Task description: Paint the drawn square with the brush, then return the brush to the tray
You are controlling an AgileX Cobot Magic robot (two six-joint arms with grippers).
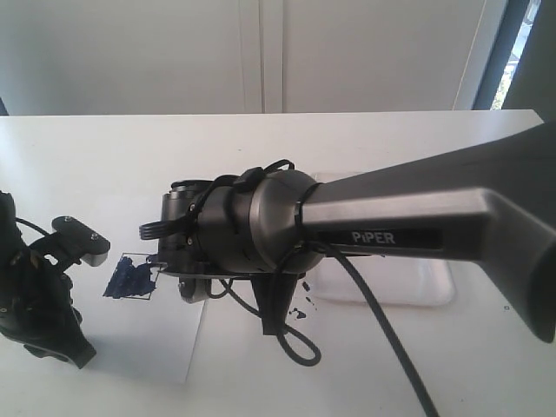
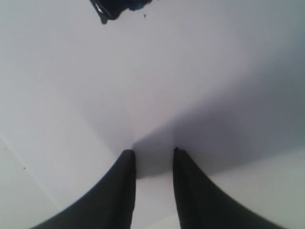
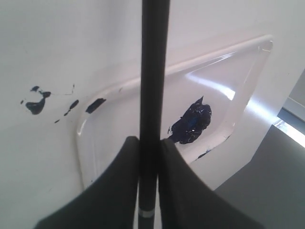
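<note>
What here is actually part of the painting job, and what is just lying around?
Part of the job:
- the brush, clamped in the right gripper
- the drawn square, smeared blue
- the tray with its paint blob

Just lying about:
- the left gripper, open and empty
- stray paint spots on the table

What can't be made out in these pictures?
Bristles of the brush: right wrist view cuts them off; the right arm blocks the exterior view.
The tray: mostly behind that arm in the exterior view.
Right edge of the drawn square: hidden by the right end effector.
</note>
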